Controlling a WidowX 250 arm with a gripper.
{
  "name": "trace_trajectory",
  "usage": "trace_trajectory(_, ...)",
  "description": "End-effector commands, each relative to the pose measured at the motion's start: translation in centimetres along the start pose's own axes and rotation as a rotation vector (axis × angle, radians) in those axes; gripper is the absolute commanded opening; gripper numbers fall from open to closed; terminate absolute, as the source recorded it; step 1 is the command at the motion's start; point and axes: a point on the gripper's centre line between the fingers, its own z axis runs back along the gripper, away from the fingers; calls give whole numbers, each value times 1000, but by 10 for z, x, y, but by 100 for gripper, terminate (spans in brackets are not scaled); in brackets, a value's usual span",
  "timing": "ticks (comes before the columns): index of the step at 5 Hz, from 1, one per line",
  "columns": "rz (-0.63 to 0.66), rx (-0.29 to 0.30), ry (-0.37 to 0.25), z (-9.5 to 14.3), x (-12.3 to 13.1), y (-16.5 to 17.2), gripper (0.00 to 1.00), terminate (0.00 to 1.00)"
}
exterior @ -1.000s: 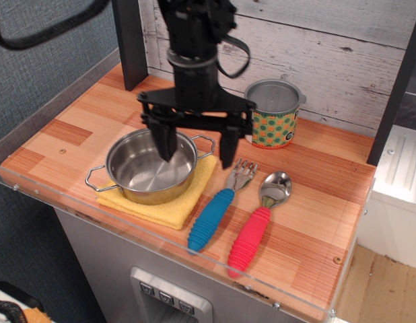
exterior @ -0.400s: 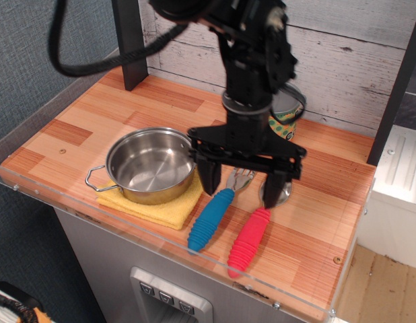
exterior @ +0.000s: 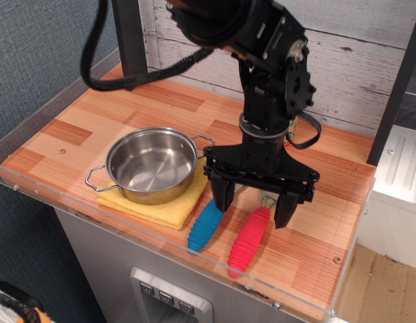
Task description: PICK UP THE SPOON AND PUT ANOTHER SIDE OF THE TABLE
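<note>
The spoon (exterior: 250,237) is found on the table (exterior: 73,138), right of centre near the front rim, just right of the fork (exterior: 207,225). Only its red handle is clearly seen; the bowl end is largely hidden behind the gripper (exterior: 255,203). The long axis runs from about 7 o'clock (handle end, toward the front rim) to 1 o'clock (bowl end, toward the back wall).

The gripper is held low over the two utensils, wrist roughly vertical, fingers pointed down. The fingers are spread wide and nothing is held. The left-hand finger in view is placed at the upper end of the fork handle; the other finger stands at about 3 o'clock from the spoon handle, just beside it. The spoon handle's upper part thus lies between the fingers, but the fork head appears partly inside the span too.

Judgement: the closing line runs roughly across the spoon's axis, which suits a grasp; a shift toward 3 o'clock seems needed so that only the spoon is caught. Whether the fingertips touch the table cannot be told.

The pot (exterior: 151,165) on its cloth (exterior: 169,208) lies at 9 o'clock, well clear of the gripper.
</note>
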Motion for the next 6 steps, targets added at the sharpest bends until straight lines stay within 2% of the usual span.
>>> trace_trajectory(1, -20, -13, -14, -6, 3, -6, 100, 0)
trace_trajectory(4, -37, -6, -15, -12, 0, -12, 100, 0)
trace_trajectory(5, -37, 0, -8, -15, 1, -11, 0, 0)
trace_trajectory(6, -38, 3, -11, -14, 1, -10, 0, 0)
